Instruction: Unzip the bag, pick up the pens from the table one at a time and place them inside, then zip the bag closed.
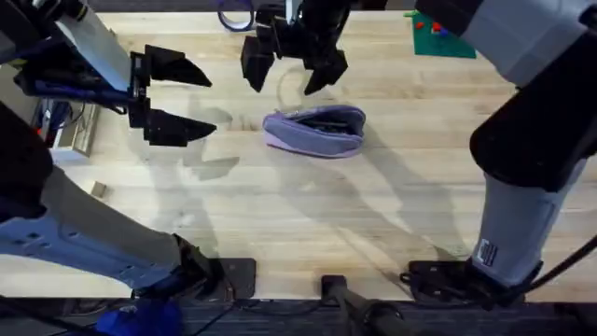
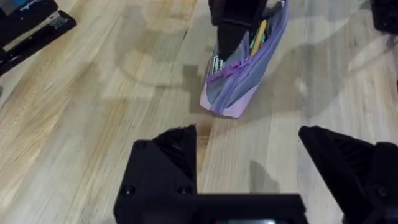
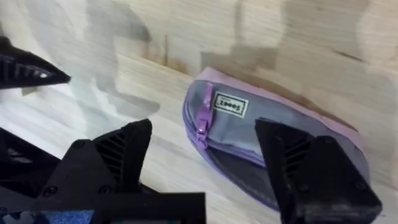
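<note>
The right gripper (image 1: 291, 67) is held spread and empty just above the unzipped pencil pouch (image 1: 315, 131). The left gripper (image 1: 191, 101) is positioned beside the pouch over the table (image 1: 308, 224), likewise spread, nothing grasped.

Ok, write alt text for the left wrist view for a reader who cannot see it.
A lavender pencil pouch lies unzipped on a light wooden table, a yellow pen tip showing inside, with the right gripper hanging just over its opening. The left gripper is open in the foreground, apart from the pouch. A black robot mount part sits at the table's edge.
</note>
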You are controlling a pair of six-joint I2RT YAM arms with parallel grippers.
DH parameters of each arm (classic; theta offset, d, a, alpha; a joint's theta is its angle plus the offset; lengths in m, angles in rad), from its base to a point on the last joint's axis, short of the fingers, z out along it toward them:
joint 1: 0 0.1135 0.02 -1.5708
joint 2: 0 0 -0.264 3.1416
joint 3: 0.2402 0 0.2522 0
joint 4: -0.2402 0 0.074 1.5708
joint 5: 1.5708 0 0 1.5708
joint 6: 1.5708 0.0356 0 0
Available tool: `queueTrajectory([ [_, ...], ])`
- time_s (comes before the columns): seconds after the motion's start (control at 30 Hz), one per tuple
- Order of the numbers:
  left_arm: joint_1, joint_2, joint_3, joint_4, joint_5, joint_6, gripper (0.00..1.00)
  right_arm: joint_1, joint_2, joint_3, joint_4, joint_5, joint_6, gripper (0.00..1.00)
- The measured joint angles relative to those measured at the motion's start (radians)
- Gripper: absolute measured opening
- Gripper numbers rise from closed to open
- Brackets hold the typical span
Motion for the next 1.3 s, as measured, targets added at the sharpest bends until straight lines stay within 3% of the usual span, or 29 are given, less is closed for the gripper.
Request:
queueTrajectory([
  [1.3, 0.000, 0.000, 0.000, 0.000, 0.000, 0.000, 0.995, 0.030, 0.000, -0.002, 0.018, -0.005, -0.002, 0.995],
])
